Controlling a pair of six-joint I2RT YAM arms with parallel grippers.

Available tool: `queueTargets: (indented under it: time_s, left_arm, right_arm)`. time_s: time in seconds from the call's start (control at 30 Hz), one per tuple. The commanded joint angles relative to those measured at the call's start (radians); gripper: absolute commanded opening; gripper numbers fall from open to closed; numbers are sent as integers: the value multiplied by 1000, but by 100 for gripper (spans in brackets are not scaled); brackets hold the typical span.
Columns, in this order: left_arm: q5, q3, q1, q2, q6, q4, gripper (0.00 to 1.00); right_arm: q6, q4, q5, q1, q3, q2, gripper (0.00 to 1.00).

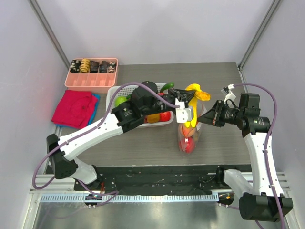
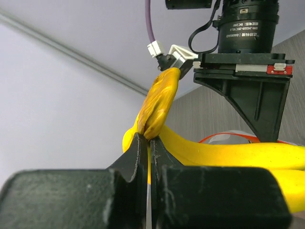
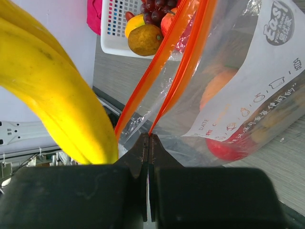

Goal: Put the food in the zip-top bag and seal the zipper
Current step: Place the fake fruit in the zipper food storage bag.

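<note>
Left gripper (image 2: 148, 139): jaws clamped shut on stem end of yellow bananas (image 2: 224, 153). Bunch in air, close beside mouth of zip-top bag (image 1: 188, 137), outside it.

Right gripper (image 3: 148, 139): jaws pinched on bag's edge at end of orange-red zipper (image 3: 183, 62). Two strips apart, mouth held up and gaping.

Bag's bottom on table (image 1: 143, 143); red round fruit (image 3: 225, 149) and peach (image 3: 217, 86) inside.

White lattice basket (image 3: 112, 28) with more fruit behind left gripper.

Pink tray (image 1: 90, 87) and red cloth (image 1: 74, 109) far left.

Yellow bananas (image 1: 197, 91) hang over the clear bag (image 1: 189, 137). The bag stands up, its orange zipper (image 3: 162, 67) open, with a red fruit (image 3: 223, 149) and a peach (image 3: 215, 87) inside.
</note>
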Motion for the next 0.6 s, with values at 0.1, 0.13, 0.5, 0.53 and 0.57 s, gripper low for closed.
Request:
queueTargets:
  time_s: [0.1, 0.13, 0.5, 0.53, 0.57]
  left_arm:
    - [87, -89, -4, -4, 255, 219, 0]
    - [61, -71, -8, 12, 270, 219, 0]
    - [-208, -40, -102, 131, 368, 340, 0]
    - [-269, -34, -123, 141, 364, 339, 0]
    - [-312, -23, -139, 148, 361, 337, 0]
  right_arm:
    - [-96, -50, -13, 3, 24, -31, 1]
    - [-99, -52, -12, 3, 24, -34, 1]
    - [-47, -41, 48, 3, 36, -34, 1]
    - [-26, -39, 63, 3, 36, -36, 1]
    - [-21, -38, 74, 3, 38, -37, 1]
